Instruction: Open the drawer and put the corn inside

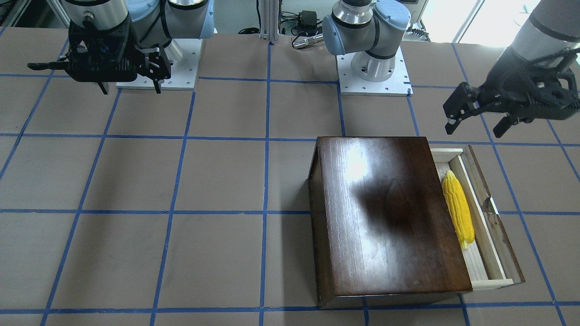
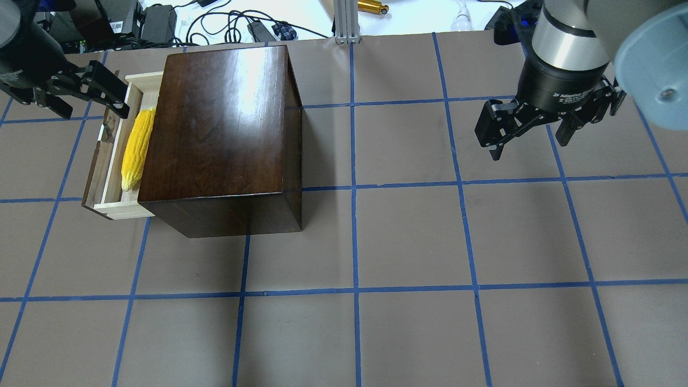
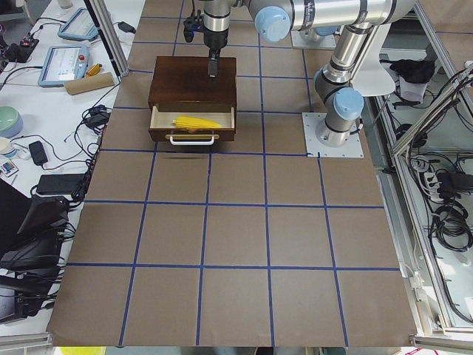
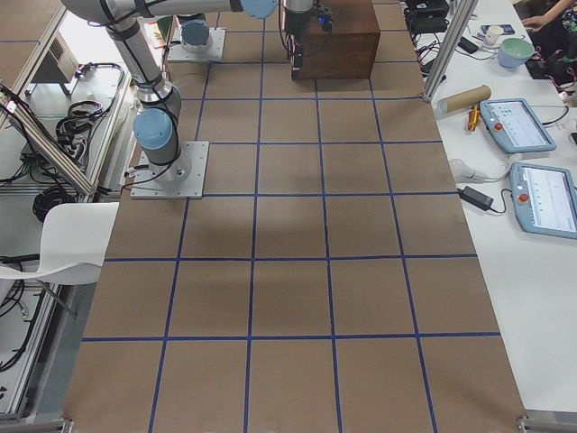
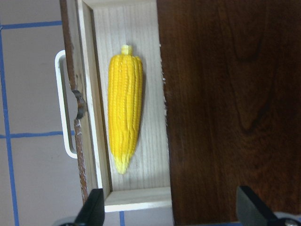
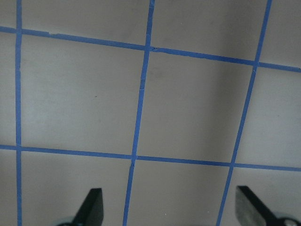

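The drawer (image 1: 494, 284) of the dark-brown box (image 1: 389, 217) is pulled partly out. The yellow corn (image 1: 458, 213) lies lengthwise inside the drawer, close against the box. The left wrist view shows the corn (image 5: 124, 108) flat on the drawer's pale floor (image 5: 153, 56). My left gripper (image 1: 473, 127) is open and empty, hovering above the drawer's end nearer the robot. In the overhead view it (image 2: 94, 107) sits just left of the drawer (image 2: 126, 210) and the corn (image 2: 137, 150). My right gripper (image 2: 529, 145) is open and empty over bare table, far from the box (image 2: 220, 118).
The drawer has a white loop handle (image 5: 61, 103) on its dark front panel. The table is brown paper with a blue tape grid. The arm bases (image 1: 374, 68) stand at the robot's edge. Cables and tablets (image 4: 518, 122) lie beyond the table's operator side.
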`<state>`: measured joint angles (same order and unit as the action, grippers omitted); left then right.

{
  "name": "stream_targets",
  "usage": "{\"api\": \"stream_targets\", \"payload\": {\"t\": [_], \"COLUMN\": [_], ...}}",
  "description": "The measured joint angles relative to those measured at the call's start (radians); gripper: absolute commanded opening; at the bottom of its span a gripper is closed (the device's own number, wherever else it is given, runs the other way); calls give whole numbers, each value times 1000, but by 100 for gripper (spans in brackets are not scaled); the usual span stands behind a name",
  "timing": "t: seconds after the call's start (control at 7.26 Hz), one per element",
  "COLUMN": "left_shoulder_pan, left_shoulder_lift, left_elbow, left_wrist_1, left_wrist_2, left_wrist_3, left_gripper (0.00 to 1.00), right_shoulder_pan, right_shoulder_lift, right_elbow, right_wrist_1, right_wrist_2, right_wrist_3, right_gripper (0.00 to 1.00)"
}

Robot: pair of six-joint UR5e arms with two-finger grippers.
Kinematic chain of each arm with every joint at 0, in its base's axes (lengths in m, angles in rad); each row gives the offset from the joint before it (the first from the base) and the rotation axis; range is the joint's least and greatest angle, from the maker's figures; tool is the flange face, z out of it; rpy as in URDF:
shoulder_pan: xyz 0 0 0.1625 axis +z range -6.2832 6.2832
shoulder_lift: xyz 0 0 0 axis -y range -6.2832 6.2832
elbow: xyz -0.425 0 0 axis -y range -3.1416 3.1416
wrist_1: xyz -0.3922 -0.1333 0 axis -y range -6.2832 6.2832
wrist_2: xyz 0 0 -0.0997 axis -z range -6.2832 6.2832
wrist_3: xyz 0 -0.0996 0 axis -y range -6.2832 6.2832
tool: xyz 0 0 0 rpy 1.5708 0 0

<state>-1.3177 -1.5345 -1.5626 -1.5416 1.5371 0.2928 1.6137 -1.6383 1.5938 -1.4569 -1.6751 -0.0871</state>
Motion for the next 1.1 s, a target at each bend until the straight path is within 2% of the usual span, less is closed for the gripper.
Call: {"api": "stream_targets", "payload": {"t": [0.55,1.1], "left_shoulder_pan": [-206,-239], "left_shoulder_lift": [-44,-47], "left_elbow": [8,11], "left_wrist_1": [-9,-12], "left_wrist_2": [11,13], "left_wrist_3": [-271,-294], "left_gripper": [100,100], "right_shoulder_pan": [0,0], "right_shoulder_lift": [0,0], "right_elbow": [0,0], "right_wrist_1": [0,0], "right_wrist_2": [0,0], "right_wrist_3": [0,1], "right_gripper": [100,100]}}
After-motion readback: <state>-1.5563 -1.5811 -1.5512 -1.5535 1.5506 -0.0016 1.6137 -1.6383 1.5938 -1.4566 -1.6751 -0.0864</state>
